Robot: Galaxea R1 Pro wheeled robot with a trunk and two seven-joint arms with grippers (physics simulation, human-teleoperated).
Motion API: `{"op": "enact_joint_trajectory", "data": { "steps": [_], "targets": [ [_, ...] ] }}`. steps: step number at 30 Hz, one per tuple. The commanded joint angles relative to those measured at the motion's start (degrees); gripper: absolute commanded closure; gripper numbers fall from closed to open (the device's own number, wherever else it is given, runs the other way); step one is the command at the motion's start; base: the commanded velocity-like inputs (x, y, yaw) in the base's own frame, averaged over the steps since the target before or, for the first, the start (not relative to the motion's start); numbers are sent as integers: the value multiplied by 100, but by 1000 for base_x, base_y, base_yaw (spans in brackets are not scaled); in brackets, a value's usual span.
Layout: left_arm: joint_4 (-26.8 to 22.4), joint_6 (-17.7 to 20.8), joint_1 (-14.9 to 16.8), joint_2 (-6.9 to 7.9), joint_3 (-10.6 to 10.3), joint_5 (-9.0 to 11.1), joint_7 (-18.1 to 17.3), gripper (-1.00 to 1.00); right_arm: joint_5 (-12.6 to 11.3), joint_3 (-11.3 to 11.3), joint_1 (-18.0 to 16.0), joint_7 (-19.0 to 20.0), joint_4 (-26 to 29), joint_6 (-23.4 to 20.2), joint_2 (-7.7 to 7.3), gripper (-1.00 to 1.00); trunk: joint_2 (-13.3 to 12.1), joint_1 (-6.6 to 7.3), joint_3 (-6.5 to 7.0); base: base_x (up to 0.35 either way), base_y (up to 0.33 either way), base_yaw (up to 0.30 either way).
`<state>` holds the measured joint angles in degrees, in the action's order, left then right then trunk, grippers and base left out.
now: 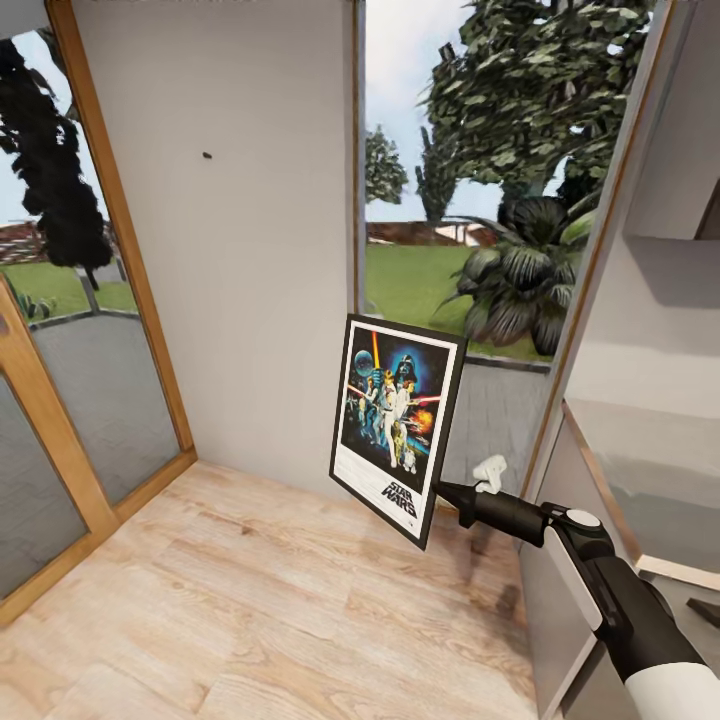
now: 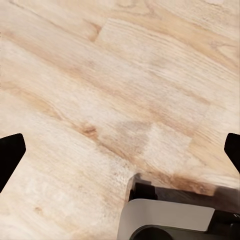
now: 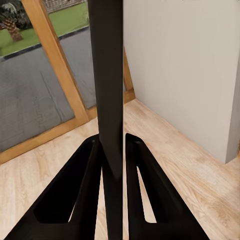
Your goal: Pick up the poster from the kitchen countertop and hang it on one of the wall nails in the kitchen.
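Pale grey wall (image 1: 250,250) stands ahead between glass panels in wooden frames, with one nail (image 1: 207,156) as a dark speck high on it. Above the wooden floor (image 1: 250,590), the right hand (image 1: 447,492) holds the poster (image 1: 396,425) upright by its right edge, low and right of the nail. From the right wrist, the fingers (image 3: 85,195) pinch the poster's thin black edge (image 3: 107,75). From the left wrist, the left hand's (image 2: 120,150) dark tips sit wide apart over the floor.

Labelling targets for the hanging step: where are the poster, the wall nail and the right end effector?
poster (image 1: 395,420): head view, printed artwork.
wall nail (image 1: 207,155): head view, dark stub.
right end effector (image 3: 114,150): right wrist view, between fingertips clamping the frame's edge.
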<state>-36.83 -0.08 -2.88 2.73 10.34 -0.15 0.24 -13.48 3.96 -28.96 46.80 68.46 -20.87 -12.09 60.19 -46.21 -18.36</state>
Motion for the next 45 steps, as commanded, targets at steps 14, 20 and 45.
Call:
{"op": "enact_joint_trajectory", "data": {
  "steps": [14, 20, 45],
  "targets": [
    [-9, -1, -2, 7, 3, -3, 2, -100, -67, 9, -4, 0, 1, -58, -4, 100, -559, 308, 246, 0, 0, 0],
    [-9, 4, -2, 8, 4, -3, 2, -100, -67, 9, -4, 4, 1, -58, -4, 100, -799, 439, 354, 0, 0, 0],
    [-9, 8, -2, 8, 3, -3, 3, -100, -67, 9, -4, 4, 6, -63, 4, 100, -1802, 988, 803, 0, 0, 0]
  ]
}}
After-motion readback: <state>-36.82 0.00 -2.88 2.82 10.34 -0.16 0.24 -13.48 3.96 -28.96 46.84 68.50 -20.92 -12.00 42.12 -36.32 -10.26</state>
